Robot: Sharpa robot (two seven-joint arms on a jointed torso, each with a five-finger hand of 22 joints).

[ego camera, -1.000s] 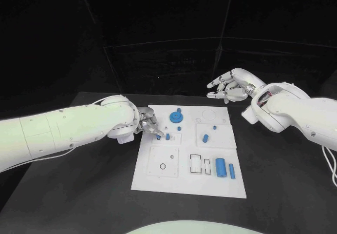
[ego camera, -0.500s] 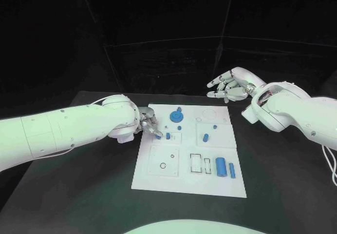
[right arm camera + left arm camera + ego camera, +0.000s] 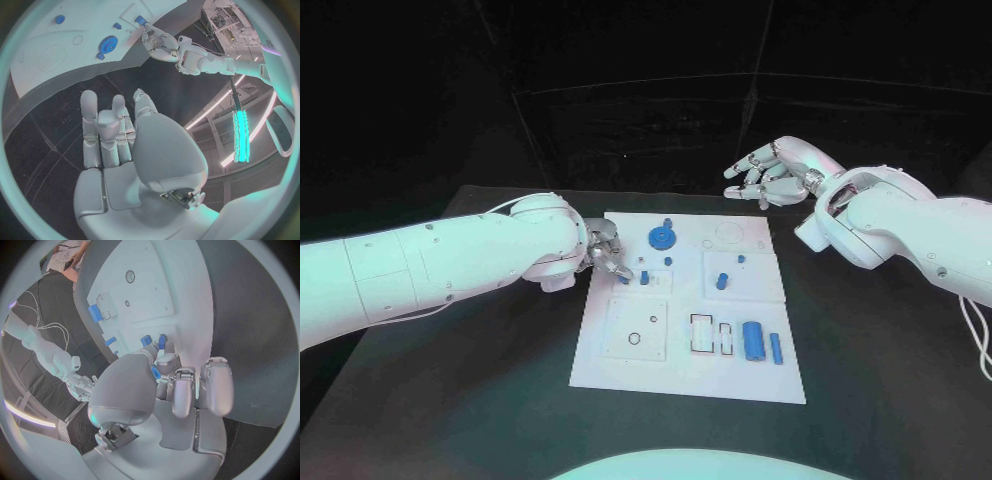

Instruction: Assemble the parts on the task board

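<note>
The white task board [image 3: 625,368] lies mid-table. My left hand [image 3: 606,254] hangs over its left edge, thumb and a finger pinching a small blue part [image 3: 154,371]. Two small blue parts [image 3: 626,281] [image 3: 646,279] stand in the board right by its fingertips. A blue gear [image 3: 661,239] and a small blue peg [image 3: 669,262] sit just beyond. Another blue part [image 3: 723,283] is at the board's middle right. A blue cylinder [image 3: 753,343] and a thin blue bar [image 3: 776,349] lie near the front right. My right hand [image 3: 770,172] is raised past the board's far right corner, fingers apart and holding nothing.
The black table [image 3: 877,360] surrounds the board. Empty slots [image 3: 713,336] and a round hole [image 3: 635,340] lie in the board's front half, and a ring outline [image 3: 730,236] at its far right.
</note>
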